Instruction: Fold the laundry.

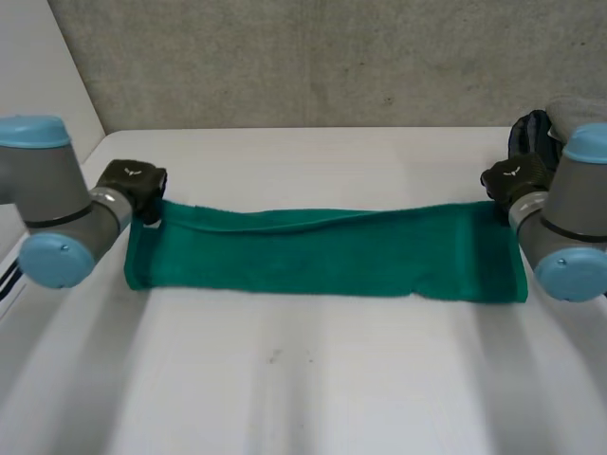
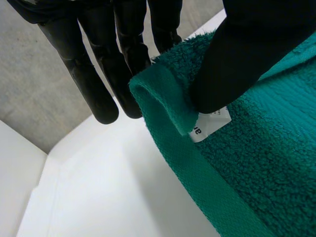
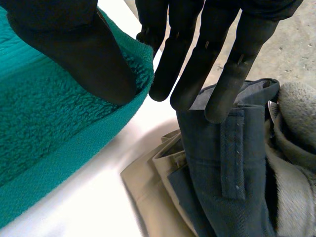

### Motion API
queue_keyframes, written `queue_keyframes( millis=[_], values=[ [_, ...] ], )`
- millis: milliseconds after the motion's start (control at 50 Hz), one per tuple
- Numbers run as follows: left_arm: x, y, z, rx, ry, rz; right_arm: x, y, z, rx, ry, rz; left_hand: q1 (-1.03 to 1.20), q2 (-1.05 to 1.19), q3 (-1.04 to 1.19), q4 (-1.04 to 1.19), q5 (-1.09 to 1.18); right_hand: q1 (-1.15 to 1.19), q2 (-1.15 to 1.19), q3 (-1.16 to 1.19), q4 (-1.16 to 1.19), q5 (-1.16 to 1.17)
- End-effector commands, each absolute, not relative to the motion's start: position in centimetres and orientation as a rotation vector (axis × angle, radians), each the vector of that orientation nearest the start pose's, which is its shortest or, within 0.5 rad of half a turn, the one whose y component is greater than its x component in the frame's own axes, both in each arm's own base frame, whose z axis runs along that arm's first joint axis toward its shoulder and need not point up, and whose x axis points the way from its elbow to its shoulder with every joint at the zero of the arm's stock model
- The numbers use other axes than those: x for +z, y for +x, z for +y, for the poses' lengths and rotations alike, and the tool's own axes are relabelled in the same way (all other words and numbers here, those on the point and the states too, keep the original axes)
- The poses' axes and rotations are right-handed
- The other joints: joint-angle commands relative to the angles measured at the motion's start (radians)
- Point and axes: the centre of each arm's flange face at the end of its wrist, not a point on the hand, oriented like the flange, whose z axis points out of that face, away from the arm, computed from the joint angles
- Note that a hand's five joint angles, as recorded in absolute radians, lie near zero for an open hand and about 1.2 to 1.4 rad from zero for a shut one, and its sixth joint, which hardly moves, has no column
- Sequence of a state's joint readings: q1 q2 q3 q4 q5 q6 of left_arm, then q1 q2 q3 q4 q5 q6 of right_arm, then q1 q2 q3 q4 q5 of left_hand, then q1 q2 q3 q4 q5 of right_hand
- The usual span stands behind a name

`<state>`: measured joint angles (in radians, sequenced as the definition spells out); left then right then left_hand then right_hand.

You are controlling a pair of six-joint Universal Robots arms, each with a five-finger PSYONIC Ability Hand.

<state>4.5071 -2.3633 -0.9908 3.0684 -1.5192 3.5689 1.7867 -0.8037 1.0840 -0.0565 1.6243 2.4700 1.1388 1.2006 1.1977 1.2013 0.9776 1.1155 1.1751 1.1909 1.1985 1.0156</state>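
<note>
White table [image 1: 303, 379] bears a green towel [image 1: 322, 251]; left hand [image 1: 133, 182] and right hand [image 1: 512, 180] each pinch a corner between thumb and fingers [image 2: 131, 54]. Moving both level should keep folds square.

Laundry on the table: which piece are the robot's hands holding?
The green towel: left hand and right hand each pinch a far corner. The blue, beige and grey clothes lie heaped aside.

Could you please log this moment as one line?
left robot hand: pinches green terry towel corner | right robot hand: pinches other corner
</note>
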Motion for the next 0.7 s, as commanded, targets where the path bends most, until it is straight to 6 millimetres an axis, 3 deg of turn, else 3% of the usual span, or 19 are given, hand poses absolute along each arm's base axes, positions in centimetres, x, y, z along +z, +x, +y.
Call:
queue_keyframes(
  millis=[20, 120, 140, 180, 220, 260, 320, 400, 520, 580, 700],
  values=[
    [15.6, -23.3, -44.2, -1.901, 0.742, 2.201, 14.9, 22.3, -43.3, -2.217, -1.082, 2.502, 0.257, 0.196, 0.199, 0.195, 0.244, 0.281, 0.221, 0.205, 0.198, 0.206],
    [14.6, -23.8, -45.3, -1.92, 0.703, 2.164, 13.8, 22.6, -44.5, -2.269, -1.065, 2.473, 0.257, 0.196, 0.199, 0.195, 0.244, 0.281, 0.221, 0.205, 0.198, 0.206],
    [14.4, -24.0, -45.2, -1.919, 0.711, 2.167, 13.6, 22.7, -44.6, -2.275, -1.064, 2.467, -0.001, -0.063, -0.06, -0.063, -0.014, 0.281, 0.221, 0.205, 0.198, 0.206],
    [14.5, -24.7, -44.8, -1.933, 0.727, 2.165, 13.4, 22.7, -44.7, -2.277, -1.065, 2.464, -0.486, -0.547, -0.545, -0.548, -0.499, 0.031, -0.029, -0.045, -0.052, -0.044],
    [14.8, -24.9, -44.8, -1.942, 0.722, 2.162, 13.6, 22.9, -44.8, -2.302, -1.03, 2.444, -0.607, -0.669, -0.666, -0.67, -0.621, -0.5, -0.56, -0.575, -0.583, -0.575],
    [14.6, -25.3, -44.4, -1.938, 0.733, 2.171, 13.9, 23.1, -44.8, -2.321, -1.01, 2.427, -0.964, -1.026, -1.023, -1.027, -0.978, -0.941, -1.001, -1.016, -1.024, -1.016],
    [14.8, -25.9, -43.8, -1.938, 0.756, 2.176, 14.7, 23.8, -44.0, -2.31, -0.993, 2.391, -0.964, -1.026, -1.023, -1.027, -0.978, -0.941, -1.001, -1.016, -1.024, -1.016],
    [17.6, -25.9, -41.9, -1.957, 0.764, 2.169, 16.6, 23.9, -42.2, -2.291, -0.99, 2.367, -0.964, -1.026, -1.023, -1.027, -0.978, -0.941, -1.001, -1.016, -1.024, -1.016],
    [19.7, -24.8, -38.6, -1.938, 0.775, 2.19, 18.7, 23.6, -38.6, -2.219, -1.048, 2.343, -0.964, -1.026, -1.023, -1.027, -0.978, -0.941, -1.001, -1.016, -1.024, -1.016],
    [20.5, -24.0, -36.6, -1.931, 0.775, 2.196, 18.6, 23.0, -37.0, -2.151, -1.07, 2.373, -0.964, -1.026, -1.023, -1.027, -0.978, -0.941, -1.001, -1.016, -1.024, -1.016],
    [20.8, -23.0, -33.6, -1.95, 0.798, 2.199, 17.5, 21.6, -33.4, -1.921, -1.037, 2.498, -0.964, -1.026, -1.023, -1.027, -0.978, -0.643, -0.703, -0.719, -0.726, -0.718]
  ],
)
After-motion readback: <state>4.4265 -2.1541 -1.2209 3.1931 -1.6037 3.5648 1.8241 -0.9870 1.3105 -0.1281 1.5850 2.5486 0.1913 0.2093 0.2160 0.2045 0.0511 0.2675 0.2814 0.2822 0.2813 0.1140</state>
